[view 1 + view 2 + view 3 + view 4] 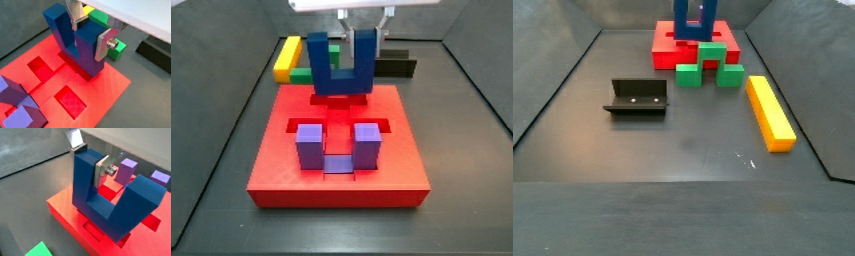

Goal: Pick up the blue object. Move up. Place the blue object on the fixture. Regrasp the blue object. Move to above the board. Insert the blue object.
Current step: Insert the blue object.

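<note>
While the gripper point(366, 44) stands over the far end of the board point(271, 165), its plates are closed on one prong of the blue block point(345, 72), which hangs upright with prongs up and base down. In both wrist views a silver finger point(105, 44) presses flat against that prong; the other prong stands free. The base sits at the mouth of a cut-out near the board's far edge, so I judge the last step, the insertion, to be in hand. Whether the base has entered the recess or only touches its rim, I cannot tell.

The next move seems to call for a straight descent with the block kept upright and square to the cut-out, then release once the base is seated. A slight tilt or offset could jam a corner on the rim.

A purple block point(335, 146) already stands in a recess toward the board's near edge in a side view, and other cut-outs point(70, 100) lie open between. A green bridge-shaped block sits just beside the board's edge, a yellow bar point(770, 112) lies along the floor's side, and the fixture point(637, 97) stands well apart from the board, with nothing on it.

The floor point(687, 150) is a dark grey sheet, walled by dark panels that slope up on all sides. The middle of the floor is bare.
</note>
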Robot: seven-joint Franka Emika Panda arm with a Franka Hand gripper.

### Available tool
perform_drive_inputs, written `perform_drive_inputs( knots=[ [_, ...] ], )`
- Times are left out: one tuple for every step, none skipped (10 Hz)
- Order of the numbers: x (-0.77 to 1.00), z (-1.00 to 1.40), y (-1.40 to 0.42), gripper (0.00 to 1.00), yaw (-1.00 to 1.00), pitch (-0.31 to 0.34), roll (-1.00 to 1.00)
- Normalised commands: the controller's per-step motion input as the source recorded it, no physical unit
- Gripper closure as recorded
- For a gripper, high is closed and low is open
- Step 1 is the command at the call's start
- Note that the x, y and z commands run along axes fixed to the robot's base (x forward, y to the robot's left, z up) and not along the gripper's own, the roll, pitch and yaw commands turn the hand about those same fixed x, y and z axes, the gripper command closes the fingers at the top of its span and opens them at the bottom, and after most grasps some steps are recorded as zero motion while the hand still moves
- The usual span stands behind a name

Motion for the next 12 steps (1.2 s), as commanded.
perform_drive_inputs(
  knots=[
    [0.07,-0.19,-0.01,1.0,-0.04,-0.014,-0.25],
    [-0.06,-0.05,0.0,1.0,0.0,-0.034,-0.25],
    [-0.14,-0.02,0.0,1.0,0.01,-0.024,-0.17],
    [-0.24,-0.05,0.0,1.0,0.0,-0.019,-0.12],
    [-0.12,-0.04,0.0,1.0,0.0,-0.084,-0.24],
    [-0.08,-0.05,0.0,1.0,0.0,-0.094,-0.24],
    [-0.11,-0.08,0.0,1.0,0.0,-0.091,-0.23],
    [-0.03,-0.13,0.0,1.0,0.0,-0.103,-0.22],
    [-0.05,-0.21,0.0,1.0,0.0,-0.09,-0.13],
    [-0.06,-0.21,0.0,1.0,0.0,-0.097,-0.13],
    [-0.16,-0.14,0.0,1.0,-0.12,-0.077,-0.13],
    [-0.19,-0.15,0.0,1.0,-0.13,-0.083,-0.12]
  ],
)
